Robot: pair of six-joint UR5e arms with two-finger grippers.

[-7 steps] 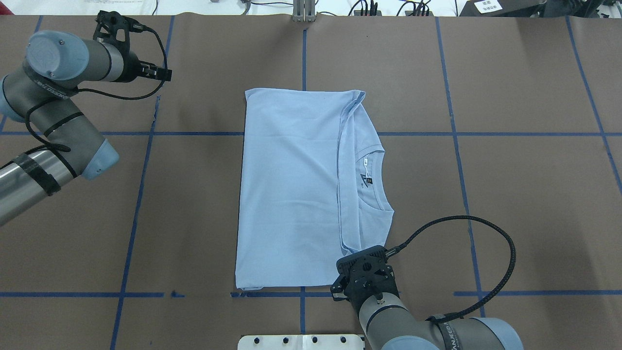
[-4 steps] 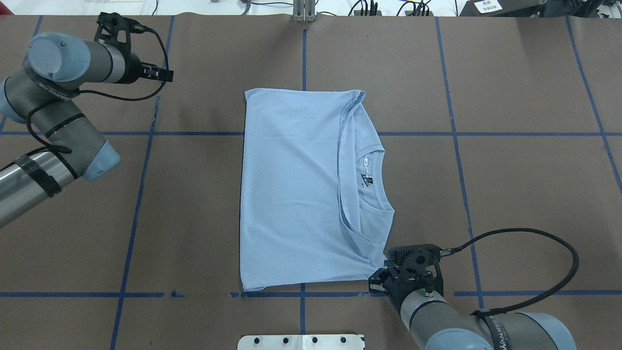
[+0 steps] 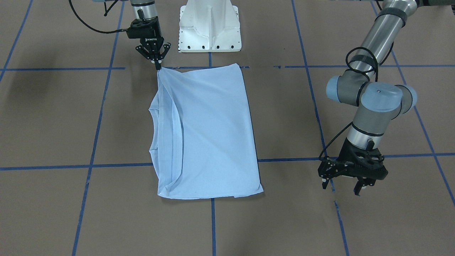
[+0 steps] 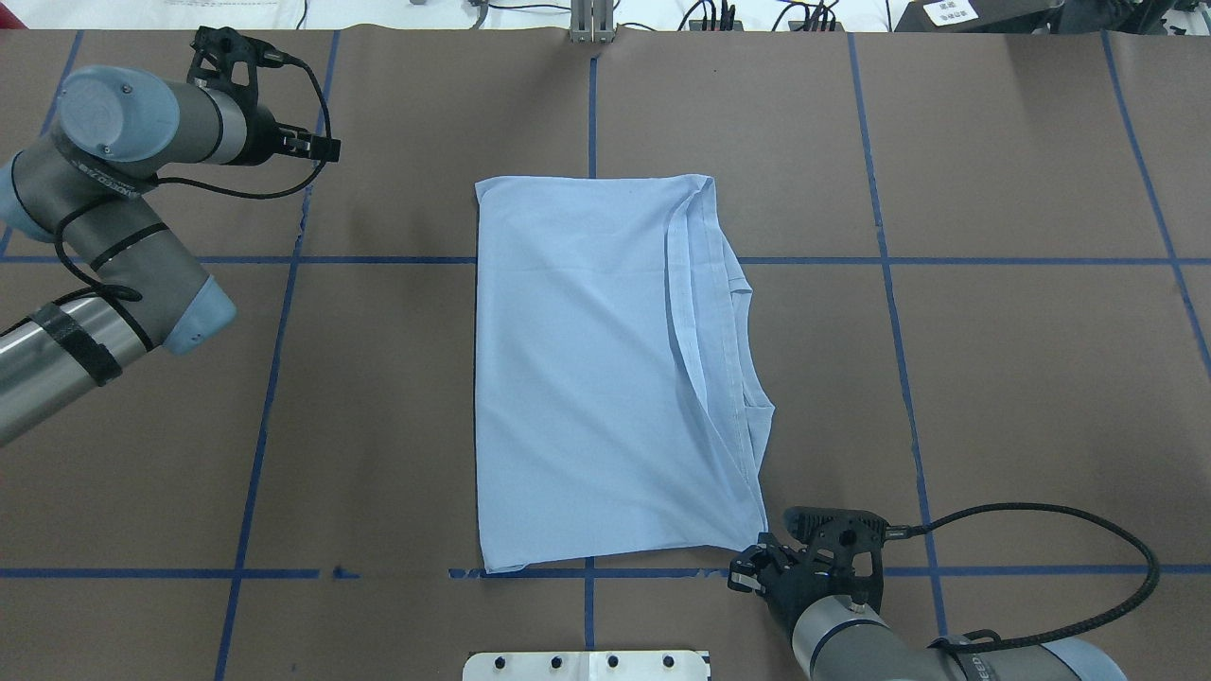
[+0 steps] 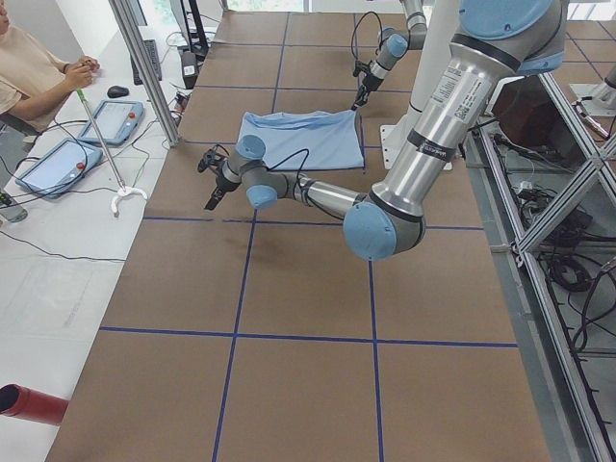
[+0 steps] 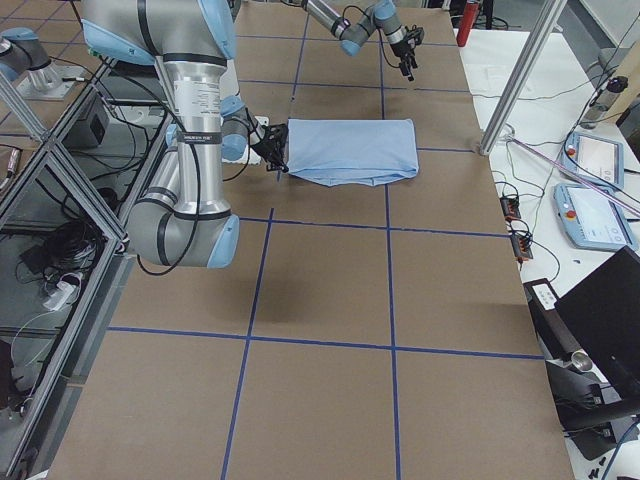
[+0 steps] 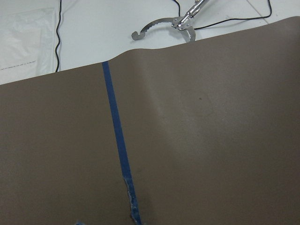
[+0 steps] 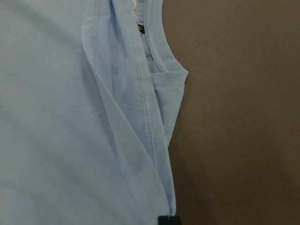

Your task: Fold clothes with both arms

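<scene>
The clothes are one light blue T-shirt (image 4: 577, 378) folded into a tall rectangle mid-table, its collar (image 4: 750, 352) on the right edge. My right gripper (image 4: 752, 565) is shut on the shirt's near right corner and holds it taut just above the table; the front-facing view shows this pinch (image 3: 157, 65). The right wrist view looks along the folded hem and collar (image 8: 154, 47), with a dark fingertip (image 8: 168, 220) at the bottom. My left gripper (image 3: 340, 188) hangs open over bare table at the far left, well away from the shirt (image 3: 209, 131).
The white pedestal base (image 3: 209, 25) stands at the near edge, close behind the right gripper. Blue tape lines cross the brown table cover. A person (image 5: 29, 72) sits at a side desk with tablets. A metal tool (image 7: 164, 26) lies past the far edge.
My right gripper has slid right along the near edge with the shirt corner, pulling that corner out and the right-hand fold over the neck label. The left arm has barely shifted.
</scene>
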